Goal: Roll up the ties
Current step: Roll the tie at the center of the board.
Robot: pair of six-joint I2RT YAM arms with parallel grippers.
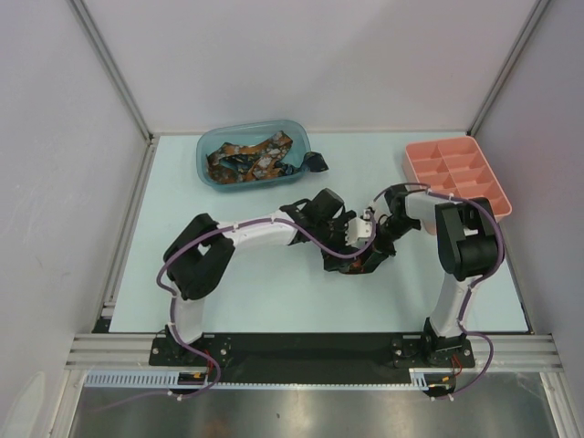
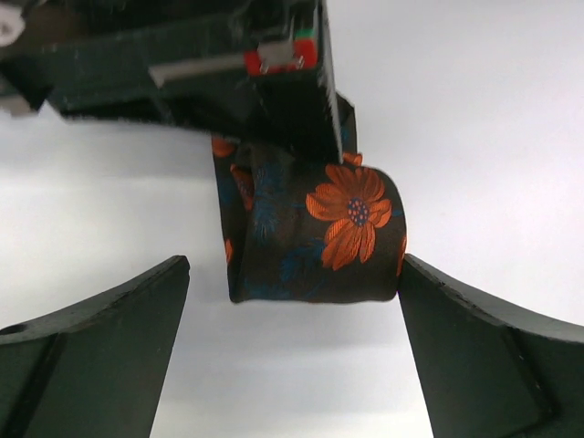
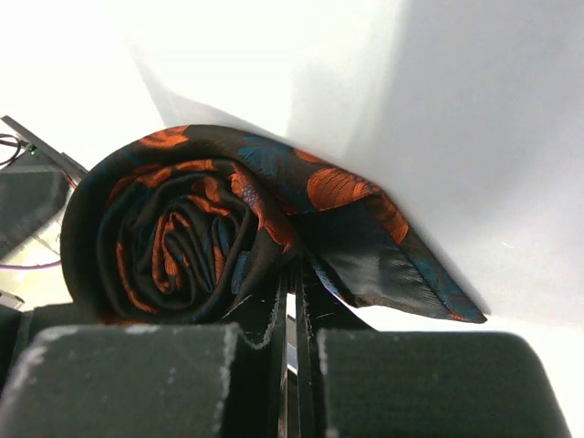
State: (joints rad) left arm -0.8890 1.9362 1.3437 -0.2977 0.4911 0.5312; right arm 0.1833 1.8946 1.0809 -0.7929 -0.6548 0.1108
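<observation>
— Pale table [image 1: 274,292], white walls on three sides. Where is the tie being worked on?

— The rolled tie [image 2: 315,237] sits on the table nearer the arm bases than the blue tub [image 1: 203,160], and off to the tub's right. It's a dark coil with orange flowers, and one flat tail sticks out from it.

— And the claws?

— The right gripper [image 3: 294,310] has its fingers pressed together on the roll's outer layer. The left gripper [image 2: 294,274] is spread wide, one finger on each side of the roll. I can't tell whether either finger touches the cloth.

— What's in the tub?

— Loose ties [image 1: 251,160] in a heap, with one dark end hanging over its right rim. A pink tray [image 1: 411,162] with compartments stands well to the tub's right.
</observation>
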